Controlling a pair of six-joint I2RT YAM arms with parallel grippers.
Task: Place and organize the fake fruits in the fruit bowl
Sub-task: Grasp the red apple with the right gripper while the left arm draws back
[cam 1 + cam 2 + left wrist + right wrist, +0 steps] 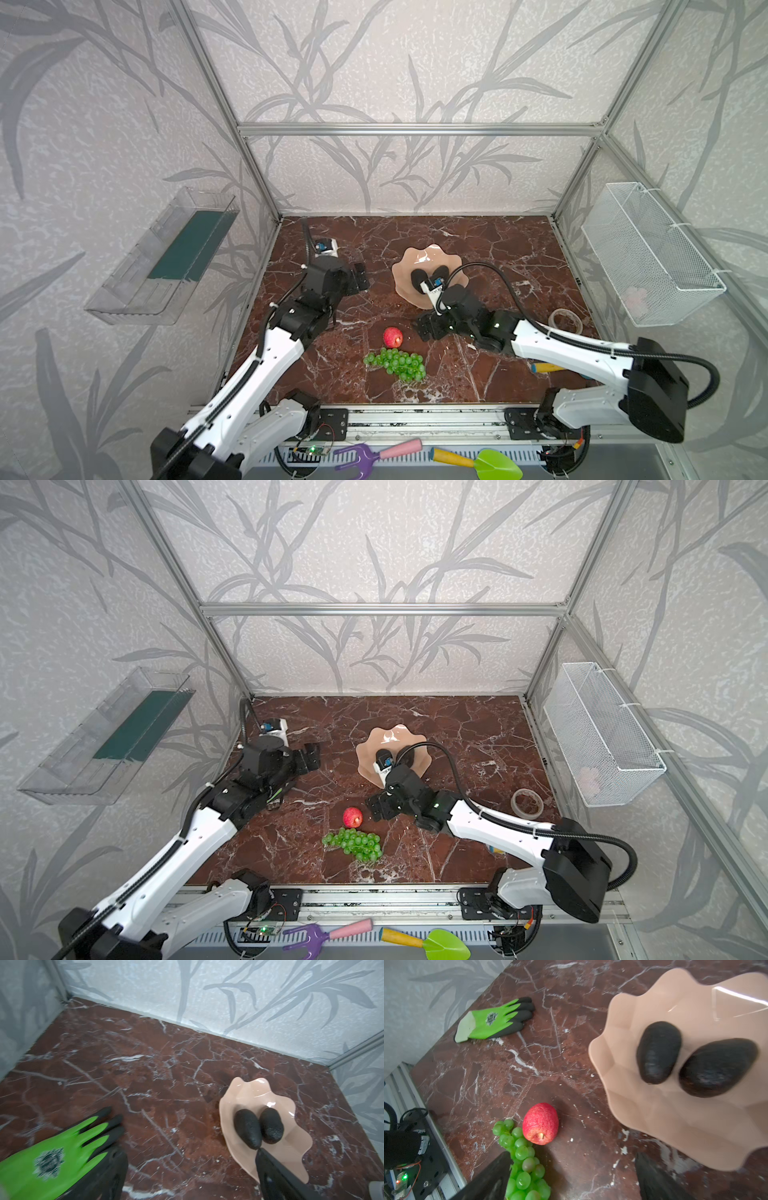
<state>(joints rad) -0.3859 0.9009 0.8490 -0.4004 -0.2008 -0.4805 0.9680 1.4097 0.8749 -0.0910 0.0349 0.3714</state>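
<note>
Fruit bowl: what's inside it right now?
Two dark avocados lie side by side in the fruit bowl; nothing else shows there. In both top views the right arm covers its near part. The apple and grapes lie outside on the table.

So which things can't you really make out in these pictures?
Green glove: all but hidden in both top views beneath the left arm; blurred and cut off by the edge in the left wrist view.
Avocados: partly covered in both top views by the right wrist camera and cable.
Yellow-handled tool: mostly under the right arm in both top views.
Pale object in the wire basket: veiled by mesh, too small to identify.
</note>
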